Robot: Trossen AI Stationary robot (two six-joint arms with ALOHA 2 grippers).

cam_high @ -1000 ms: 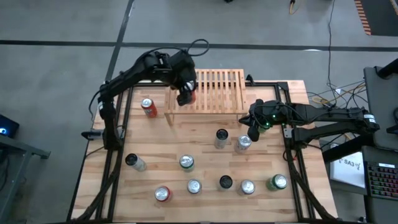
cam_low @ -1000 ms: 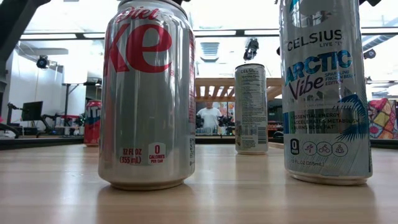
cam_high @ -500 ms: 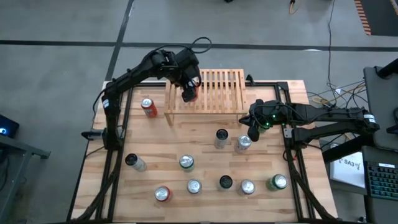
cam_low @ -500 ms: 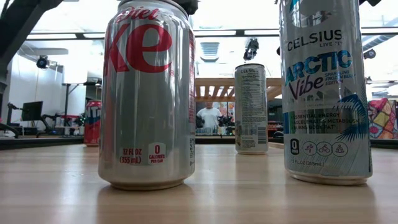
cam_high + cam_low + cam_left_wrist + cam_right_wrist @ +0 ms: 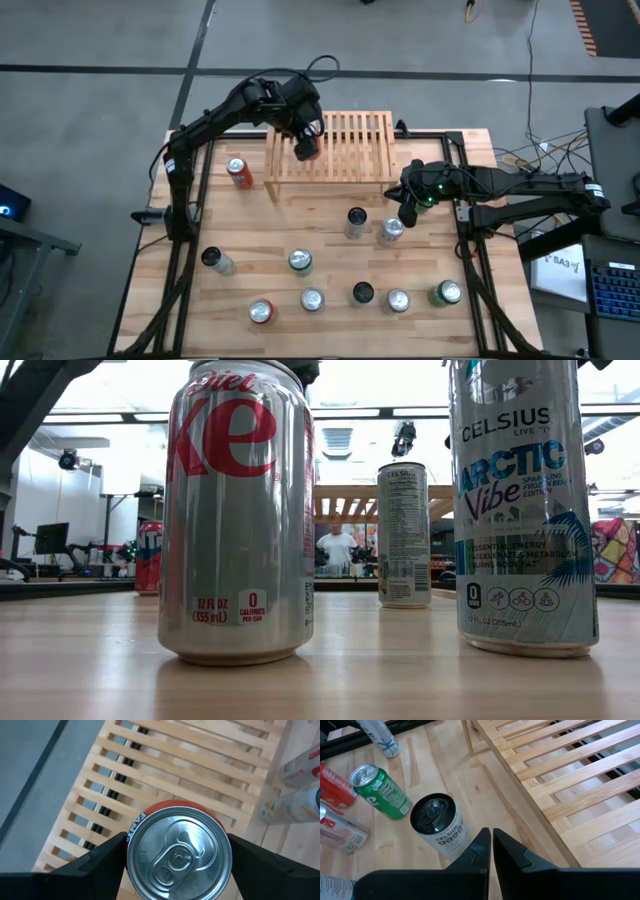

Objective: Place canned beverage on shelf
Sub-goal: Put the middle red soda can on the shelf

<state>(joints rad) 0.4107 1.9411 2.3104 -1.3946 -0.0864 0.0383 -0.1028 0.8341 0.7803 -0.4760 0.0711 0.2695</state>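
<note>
The shelf (image 5: 340,147), a low light-wood rack with a slatted top, stands at the table's far edge. My left gripper (image 5: 306,146) hangs over the shelf's left part, shut on an orange-red canned beverage (image 5: 178,851) with a silver top. The slats (image 5: 165,765) show below the can in the left wrist view. Whether the can's bottom touches them is hidden. My right gripper (image 5: 408,212) waits shut near the shelf's right near corner, above the table, touching nothing. My left gripper pinches the can's upper side wall (image 5: 131,836) between its two fingers (image 5: 102,860), one on each side of the can. The fingers come from above, slanting down. The can stays upright, its top up, over the shelf's slats.
A red can (image 5: 237,172) lies left of the shelf. Several cans stand on the table's near half, among them two by my right gripper (image 5: 355,221) (image 5: 391,230). A Diet Coke can (image 5: 238,510) and a Celsius can (image 5: 520,510) fill the low view.
My left gripper has carried the can toward the table's far edge and a little to the right, from the shelf's near left edge to a place farther in over the slats. The can has stayed upright in the hold.
</note>
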